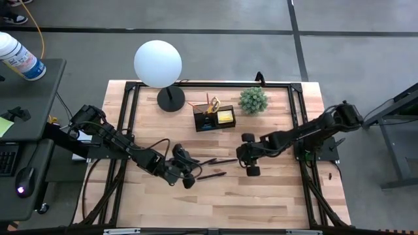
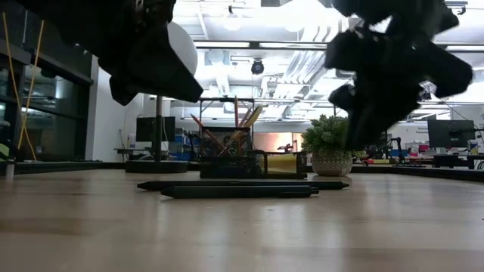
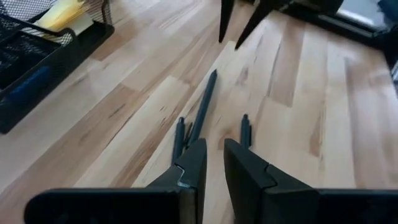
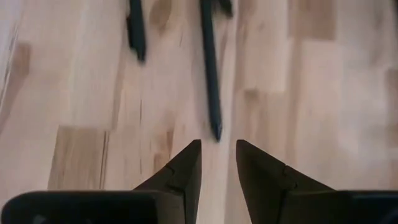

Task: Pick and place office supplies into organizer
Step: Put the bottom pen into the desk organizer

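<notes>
Lying loose on the wooden table (image 1: 261, 196), three dark pens: a longer one (image 1: 219, 161) and two shorter ones (image 1: 211, 175), all between the grippers and in front of the organizer (image 1: 214, 118).

Organizer: black mesh box near the table's rear middle, holding upright pencils (image 2: 236, 112), yellow-handled scissors (image 1: 213, 103) and a yellow sticky-note pad (image 1: 225, 117). Its compartments' other contents are hard to make out from above; the left wrist view cuts the box off at the frame edge.

Left gripper (image 1: 186, 175): well above the table at the pens' near ends, fingers slightly parted, holding nothing. Left wrist view shows the three dark pens (image 3: 245, 129) just beyond its fingers.

Right gripper (image 1: 249, 155): poised at the longer pen's opposite tip, fingers narrowly parted, empty.

Low view: both grippers show only as dark blurred masses above the pens.

Surroundings: green potted plant (image 1: 253, 100) right of the organizer; white globe lamp (image 1: 158, 64) to its left.
</notes>
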`<state>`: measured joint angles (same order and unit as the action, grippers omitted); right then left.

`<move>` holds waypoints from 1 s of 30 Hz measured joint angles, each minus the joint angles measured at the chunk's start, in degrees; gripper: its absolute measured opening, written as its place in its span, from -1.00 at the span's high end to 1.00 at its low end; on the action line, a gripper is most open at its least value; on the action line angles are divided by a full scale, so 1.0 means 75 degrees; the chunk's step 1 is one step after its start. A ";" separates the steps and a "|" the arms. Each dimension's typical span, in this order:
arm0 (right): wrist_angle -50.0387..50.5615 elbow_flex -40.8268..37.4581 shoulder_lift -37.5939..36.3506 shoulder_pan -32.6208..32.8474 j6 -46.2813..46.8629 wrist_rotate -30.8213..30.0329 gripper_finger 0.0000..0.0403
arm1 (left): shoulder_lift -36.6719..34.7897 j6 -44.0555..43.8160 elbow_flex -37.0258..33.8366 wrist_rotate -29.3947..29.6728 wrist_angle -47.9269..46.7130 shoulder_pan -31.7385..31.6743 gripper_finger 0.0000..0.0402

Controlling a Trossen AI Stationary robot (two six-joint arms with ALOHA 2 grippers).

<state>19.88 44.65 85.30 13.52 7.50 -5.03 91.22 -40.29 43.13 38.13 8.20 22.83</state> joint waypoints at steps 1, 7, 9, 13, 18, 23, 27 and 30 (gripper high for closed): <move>-0.0068 -0.0112 0.0000 0.0024 -0.0014 0.0092 0.51 | 0.0000 -0.0014 0.0000 -0.0001 0.0074 -0.0006 0.77; -0.0653 -0.0427 0.0000 0.0274 -0.0581 0.0404 0.51 | 0.0000 -0.0058 -0.0002 -0.1091 0.0877 -0.0368 0.77; -0.1027 -0.0427 0.0000 0.0397 -0.1081 0.0621 0.51 | 0.0000 -0.0068 -0.0002 -0.1595 0.0993 -0.0533 0.77; -0.1506 -0.0427 0.0018 0.0630 -0.2437 0.0783 0.51 | 0.0000 -0.0380 -0.0002 -0.2024 0.1099 -0.0797 0.77; -0.2361 -0.0427 0.0026 0.0578 -0.3167 0.1072 0.51 | 0.0000 -0.1070 -0.0002 -0.2032 0.1104 -0.0953 0.77; -0.3464 -0.0418 0.0420 0.0380 -0.3132 0.1333 0.51 | 0.0000 -0.1207 -0.0002 -0.2403 0.0968 -0.0822 0.77; -0.4008 -0.0421 0.1130 0.0335 -0.2403 0.1635 0.51 | 0.0000 -0.1211 -0.0002 -0.2670 0.0529 -0.0515 0.77; -0.4234 -0.0421 0.1338 0.0340 -0.1787 0.1519 0.51 | 0.0000 -0.1294 -0.0002 -0.2627 0.0231 -0.0158 0.77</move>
<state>-11.87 41.50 95.33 16.07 -5.91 6.36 91.22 -50.00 43.11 18.43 9.94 21.64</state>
